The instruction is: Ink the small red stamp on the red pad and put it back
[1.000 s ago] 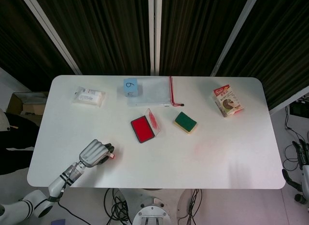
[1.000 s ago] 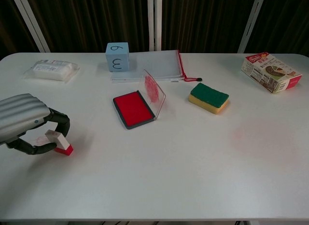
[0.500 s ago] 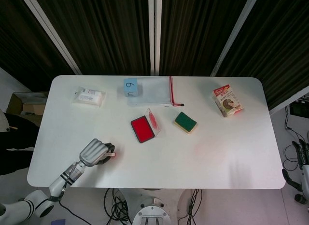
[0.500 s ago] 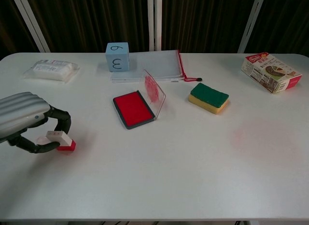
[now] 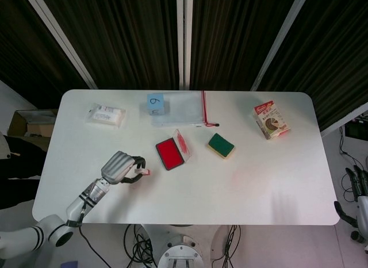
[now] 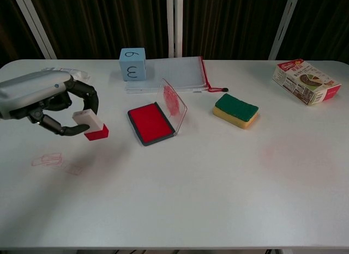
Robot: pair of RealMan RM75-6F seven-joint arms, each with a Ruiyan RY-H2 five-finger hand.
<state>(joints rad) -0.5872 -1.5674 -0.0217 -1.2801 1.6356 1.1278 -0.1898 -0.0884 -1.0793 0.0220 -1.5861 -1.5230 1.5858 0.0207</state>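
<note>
- The left hand (image 6: 52, 104) is pinching the stamp (image 6: 91, 125) by its pale upper block, holding it clear of the surface (image 6: 207, 188), just left of the pad (image 6: 151, 123).
- The stamp is looking light and rigid, a small boxy piece with a red base; the grip is sitting on the block's sides (probably the safest place, away from any ink).
- The pad is lying open, a flat red rectangle in a dark frame, its clear lid (image 6: 172, 101) tilting up on the right side.
- The right hand (image 5: 357, 184) is hanging off the surface's edge, barely showing; its state cannot be told.
</note>
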